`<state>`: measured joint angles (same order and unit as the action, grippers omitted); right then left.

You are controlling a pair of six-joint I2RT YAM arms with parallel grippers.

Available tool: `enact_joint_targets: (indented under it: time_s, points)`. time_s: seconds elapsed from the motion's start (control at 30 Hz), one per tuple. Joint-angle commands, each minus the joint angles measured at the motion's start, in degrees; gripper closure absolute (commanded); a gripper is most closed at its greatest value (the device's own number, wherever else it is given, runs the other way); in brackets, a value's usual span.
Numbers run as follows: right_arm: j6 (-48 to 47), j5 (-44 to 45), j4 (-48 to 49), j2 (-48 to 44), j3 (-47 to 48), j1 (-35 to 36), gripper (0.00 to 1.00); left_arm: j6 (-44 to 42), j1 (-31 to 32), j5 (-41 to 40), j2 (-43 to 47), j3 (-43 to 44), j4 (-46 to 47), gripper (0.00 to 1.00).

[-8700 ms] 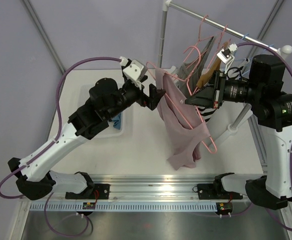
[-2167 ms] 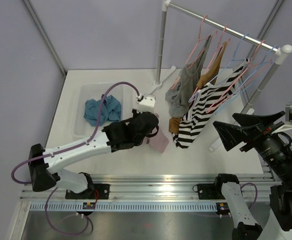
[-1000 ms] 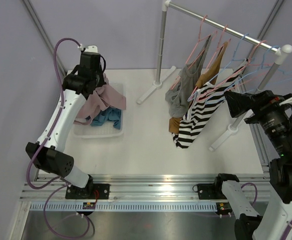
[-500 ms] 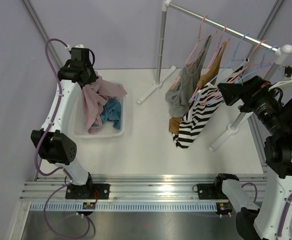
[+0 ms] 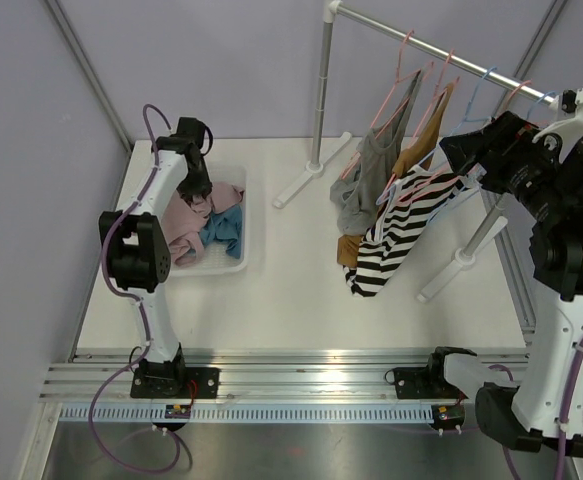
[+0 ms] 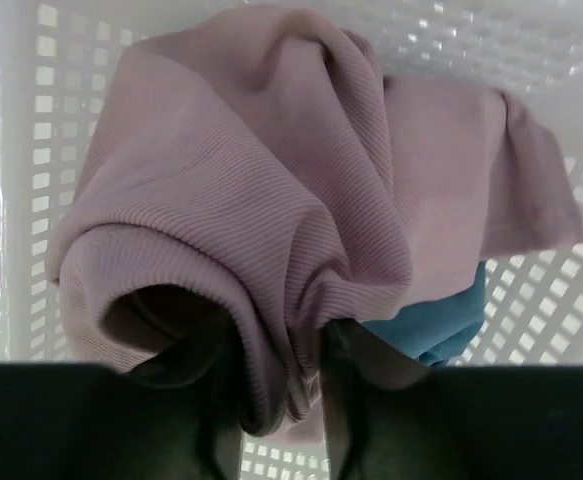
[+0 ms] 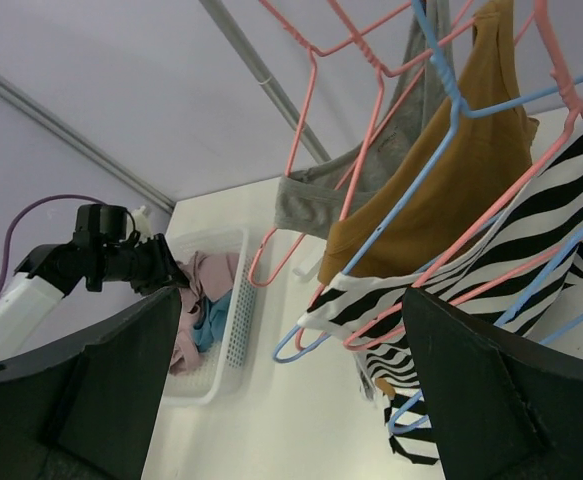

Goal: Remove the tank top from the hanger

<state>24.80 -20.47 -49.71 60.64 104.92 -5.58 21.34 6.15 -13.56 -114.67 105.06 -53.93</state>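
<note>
Tank top (image 6: 271, 200): heaped in basket (image 5: 211, 266) at counter (image 5: 301, 300) left edge; left arm (image 5: 166, 175) folded over it, left jaws astride a fold, grip indeterminable; right jaws spread wide beside hung striped top (image 7: 561, 190).

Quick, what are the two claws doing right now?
Left gripper: jaws slightly apart, pink tank top between them; whether it grips, cannot tell.
Right gripper: wide open, empty.

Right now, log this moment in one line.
left gripper: pink tank top between fingers, over basket | right gripper: open, by striped top
</note>
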Motion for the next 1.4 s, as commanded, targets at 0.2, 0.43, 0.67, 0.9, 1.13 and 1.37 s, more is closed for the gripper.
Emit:
enact_joint_targets:
  time_s: [0.2, 0.43, 0.67, 0.9, 1.13, 1.37]
  points:
    - [-1.1, 1.5, -2.9, 10.7, 5.4, 0.0, 0.12, -1.0, 0.3, 7.6, 10.5, 4.0, -1.2, 0.02]
    - [-1.1, 7.9, -2.9, 15.8, 7.1, 1.3, 0.19, -1.5, 0.4, 10.7, 24.3, 1.2, 0.5, 0.01]
    - [-0.7, 13.1, -2.0, 19.3, 6.9, 5.3, 0.39, -2.9, 1.1, 12.9, 40.0, -11.3, 5.8, 0.01]
    - [1.5, 16.0, 1.2, 16.9, 2.6, 7.5, 0.61, -4.7, 1.2, 15.8, 47.9, -19.8, 7.3, 0.01]
    - [4.6, 15.7, 5.6, 14.2, -4.8, 7.6, 0.71, -6.0, 1.2, 14.6, 52.3, -24.0, 8.1, 0.01]
    - [7.5, 13.6, 11.2, 9.1, -10.7, 7.6, 0.96, -6.1, 1.2, 16.3, 52.5, -25.0, 8.6, 0.01]
